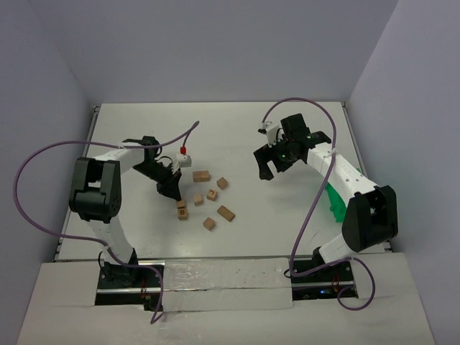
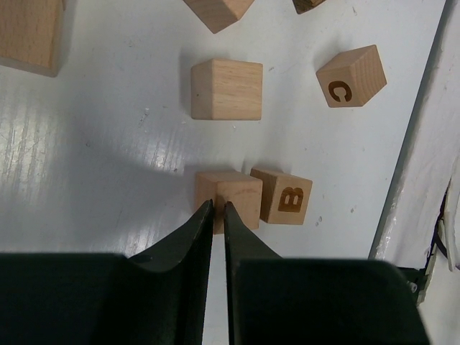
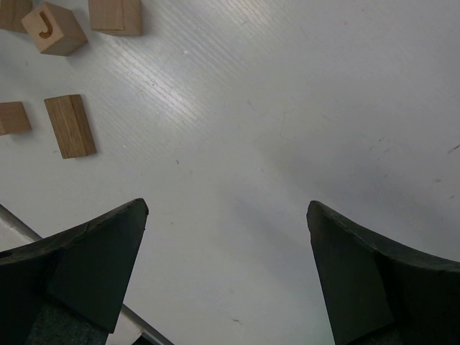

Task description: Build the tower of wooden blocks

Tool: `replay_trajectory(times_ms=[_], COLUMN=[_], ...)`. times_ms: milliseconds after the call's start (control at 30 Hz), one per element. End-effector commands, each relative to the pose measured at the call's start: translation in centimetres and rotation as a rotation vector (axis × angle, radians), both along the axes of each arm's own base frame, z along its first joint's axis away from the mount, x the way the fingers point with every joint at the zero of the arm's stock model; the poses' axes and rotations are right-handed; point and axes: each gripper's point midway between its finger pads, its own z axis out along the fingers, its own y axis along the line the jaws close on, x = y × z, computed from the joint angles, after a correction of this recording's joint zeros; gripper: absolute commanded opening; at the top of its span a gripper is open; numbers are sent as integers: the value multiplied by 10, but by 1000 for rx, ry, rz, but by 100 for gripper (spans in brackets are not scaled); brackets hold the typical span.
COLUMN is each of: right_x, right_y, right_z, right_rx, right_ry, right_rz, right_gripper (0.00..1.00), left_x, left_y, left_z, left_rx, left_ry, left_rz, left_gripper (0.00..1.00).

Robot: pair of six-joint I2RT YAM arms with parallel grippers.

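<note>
Several small light-brown wooden blocks (image 1: 213,195) lie scattered on the white table, none on top of another. My left gripper (image 1: 171,188) is low at the left edge of the group and shut, with nothing between its jaws. In the left wrist view its tips (image 2: 218,207) reach the near face of a plain block (image 2: 233,192) that sits beside a block marked B (image 2: 282,195). A plain cube (image 2: 226,89) and a block marked C (image 2: 351,75) lie beyond. My right gripper (image 1: 272,167) hovers open to the right of the blocks, over bare table (image 3: 228,212).
A green bin (image 1: 334,203) stands at the right table edge, partly hidden behind the right arm. In the right wrist view, a block marked J (image 3: 54,29) and a flat rectangular block (image 3: 70,126) lie far left. Walls close in the table.
</note>
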Motion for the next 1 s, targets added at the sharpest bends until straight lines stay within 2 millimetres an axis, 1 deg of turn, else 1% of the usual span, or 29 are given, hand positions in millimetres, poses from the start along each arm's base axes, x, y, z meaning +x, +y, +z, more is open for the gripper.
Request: replay_trajectory(times_ms=[0, 700, 767, 867, 900, 967], right_x=[1, 0, 0, 0, 0, 0], right_y=[2, 2, 2, 2, 2, 2], right_z=[-1, -3, -3, -2, -1, 0], right_rx=[-4, -5, -4, -2, -1, 0], right_ry=[-10, -4, -2, -6, -7, -10], right_rz=[10, 9, 9, 8, 9, 10], right_gripper=[100, 100, 100, 100, 100, 100], left_x=[-1, -15, -13, -11, -9, -8], left_y=[-10, -15, -16, -16, -17, -17], left_z=[7, 10, 12, 15, 17, 22], left_rx=[-58, -60, -62, -63, -62, -62], left_ry=[-13, -9, -17, -27, -35, -43], left_rz=[-37, -68, -68, -60, -58, -60], left_gripper=[18, 19, 24, 35, 41, 46])
